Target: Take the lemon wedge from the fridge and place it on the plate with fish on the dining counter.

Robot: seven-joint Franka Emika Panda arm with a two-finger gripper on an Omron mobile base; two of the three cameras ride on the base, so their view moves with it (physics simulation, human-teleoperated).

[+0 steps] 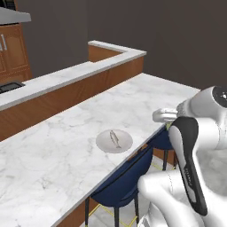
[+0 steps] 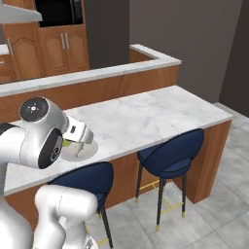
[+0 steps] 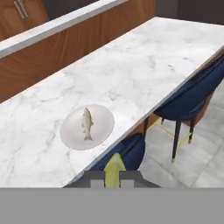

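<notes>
yellow-green lemon wedge (image 3: 113, 168), whitish plate (image 3: 72, 131) (grey-veined counter (image 3: 131, 74))

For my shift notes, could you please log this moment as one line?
tool: shut on lemon wedge | plate with fish: on dining counter, wedge-free | stage: carrying

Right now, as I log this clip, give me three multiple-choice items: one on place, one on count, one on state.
1. The plate with fish sits:
A. on the raised ledge
B. on the dining counter, near its stool-side edge
C. on a stool

2. Navy stools in the right base view:
A. two
B. none
C. four

3. The gripper is:
A. open and empty
B. shut on the fish
C. shut on the lemon wedge

Answers: 1 B, the plate lies on marble by the edge. 2 A, two seats show. 3 C, the yellow wedge sits between the fingertips.
</notes>
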